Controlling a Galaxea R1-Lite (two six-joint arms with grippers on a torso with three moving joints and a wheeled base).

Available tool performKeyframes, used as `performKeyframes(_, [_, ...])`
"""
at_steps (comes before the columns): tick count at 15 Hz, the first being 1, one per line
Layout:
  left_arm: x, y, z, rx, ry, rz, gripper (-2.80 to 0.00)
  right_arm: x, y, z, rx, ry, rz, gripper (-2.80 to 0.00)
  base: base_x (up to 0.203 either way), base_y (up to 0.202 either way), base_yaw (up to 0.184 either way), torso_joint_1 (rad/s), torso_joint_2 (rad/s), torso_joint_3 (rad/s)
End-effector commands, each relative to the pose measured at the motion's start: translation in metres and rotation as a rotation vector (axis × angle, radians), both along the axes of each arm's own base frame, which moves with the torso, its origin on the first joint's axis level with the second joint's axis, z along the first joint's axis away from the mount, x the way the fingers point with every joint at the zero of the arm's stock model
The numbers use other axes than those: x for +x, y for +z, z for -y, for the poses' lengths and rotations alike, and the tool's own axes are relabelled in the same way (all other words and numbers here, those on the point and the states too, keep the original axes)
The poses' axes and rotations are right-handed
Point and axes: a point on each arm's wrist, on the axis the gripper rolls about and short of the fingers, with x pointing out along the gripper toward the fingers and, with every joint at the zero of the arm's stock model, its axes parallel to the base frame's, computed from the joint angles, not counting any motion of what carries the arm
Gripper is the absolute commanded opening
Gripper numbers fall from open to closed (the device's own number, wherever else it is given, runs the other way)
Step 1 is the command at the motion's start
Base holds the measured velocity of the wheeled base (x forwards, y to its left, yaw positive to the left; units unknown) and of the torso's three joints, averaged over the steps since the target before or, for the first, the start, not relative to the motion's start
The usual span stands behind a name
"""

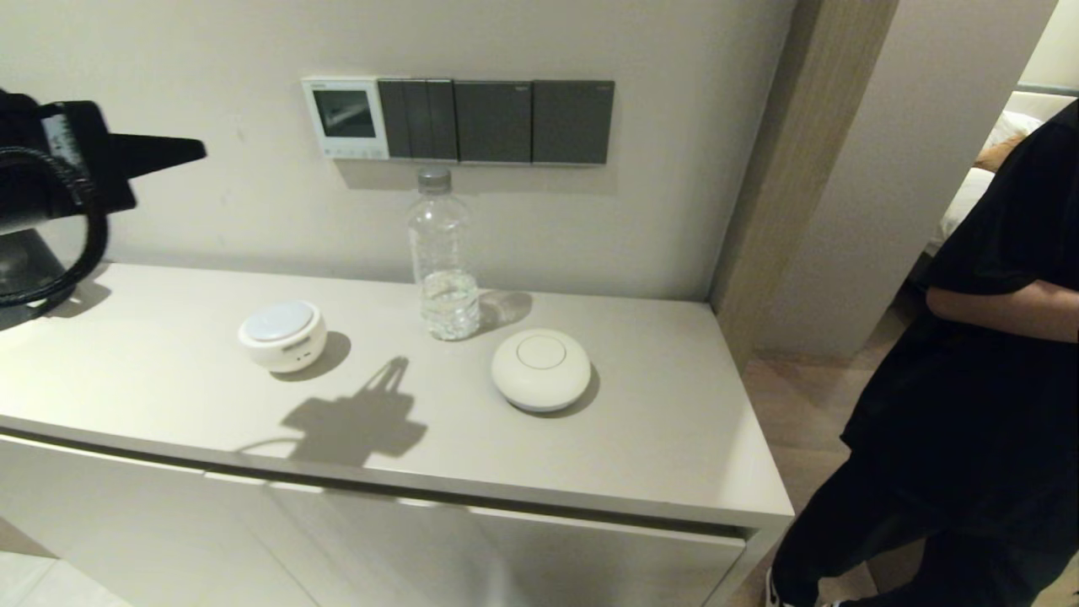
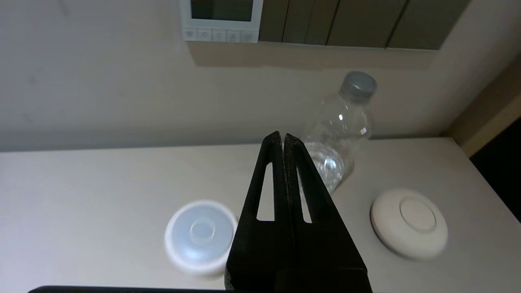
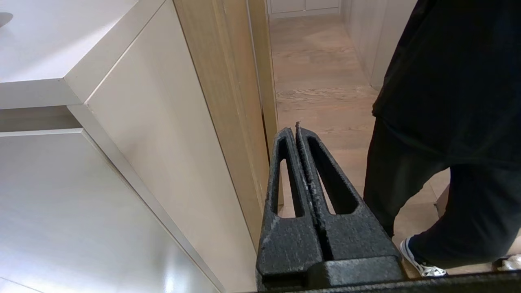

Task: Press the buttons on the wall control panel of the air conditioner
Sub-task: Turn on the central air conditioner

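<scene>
The white wall control panel (image 1: pixel 346 118) with a dark screen hangs on the wall above the counter, left of the dark grey switch plates. Its row of small pale buttons (image 1: pixel 354 153) runs along its bottom edge; they also show in the left wrist view (image 2: pixel 220 35) under the panel (image 2: pixel 222 18). My left gripper (image 1: pixel 198 150) is shut and empty, held in the air well to the left of the panel and a little below it, pointing right. In its own view the left gripper (image 2: pixel 282 136) is above the counter. My right gripper (image 3: pixel 296 129) is shut and empty, low beside the cabinet.
Dark grey switch plates (image 1: pixel 497 120) sit right of the panel. A clear water bottle (image 1: pixel 441 257) stands under them on the counter (image 1: pixel 152 371), with a white puck with a bluish top (image 1: pixel 282 335) and a white round disc (image 1: pixel 541 368). A person in black (image 1: pixel 978 379) stands at right.
</scene>
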Motion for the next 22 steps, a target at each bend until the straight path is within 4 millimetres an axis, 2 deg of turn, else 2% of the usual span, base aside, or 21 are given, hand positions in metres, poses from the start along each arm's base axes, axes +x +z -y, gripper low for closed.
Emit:
performKeyframes(1, [0.073, -0.026, 0.018, 0.001, -0.013, -0.071, -2.80, 0.000, -0.001, 0.000, 0.000, 0.001, -0.003, -2.80, 0.000, 0.000, 0.000, 0.000, 0.00, 0.000])
performKeyframes(2, [0.092, -0.030, 0.023, -0.011, -0.017, -0.046, -2.80, 0.000, -0.001, 0.000, 0.000, 0.001, -0.003, -2.80, 0.000, 0.000, 0.000, 0.000, 0.00, 0.000])
performKeyframes(4, [0.116, -0.030, 0.035, -0.029, -0.023, -0.002, -2.80, 0.000, -0.001, 0.000, 0.000, 0.001, -0.003, -2.80, 0.000, 0.000, 0.000, 0.000, 0.00, 0.000])
performKeyframes(11, [0.171, -0.041, 0.051, -0.035, -0.024, 0.025, -2.80, 0.000, -0.001, 0.000, 0.000, 0.001, -0.003, -2.80, 0.000, 0.000, 0.000, 0.000, 0.00, 0.000])
performKeyframes(14, [0.183, -0.047, 0.054, -0.031, -0.024, 0.021, -2.80, 0.000, -0.001, 0.000, 0.000, 0.001, -0.003, -2.80, 0.000, 0.000, 0.000, 0.000, 0.00, 0.000])
performKeyframes(19, [0.189, -0.050, 0.055, -0.030, -0.024, 0.020, -2.80, 0.000, -0.001, 0.000, 0.000, 0.001, -0.003, -2.80, 0.000, 0.000, 0.000, 0.000, 0.00, 0.000])
performKeyframes(22, [0.199, -0.053, 0.051, -0.035, -0.007, 0.021, -2.80, 0.000, -0.001, 0.000, 0.000, 0.001, -0.003, -2.80, 0.000, 0.000, 0.000, 0.000, 0.00, 0.000])
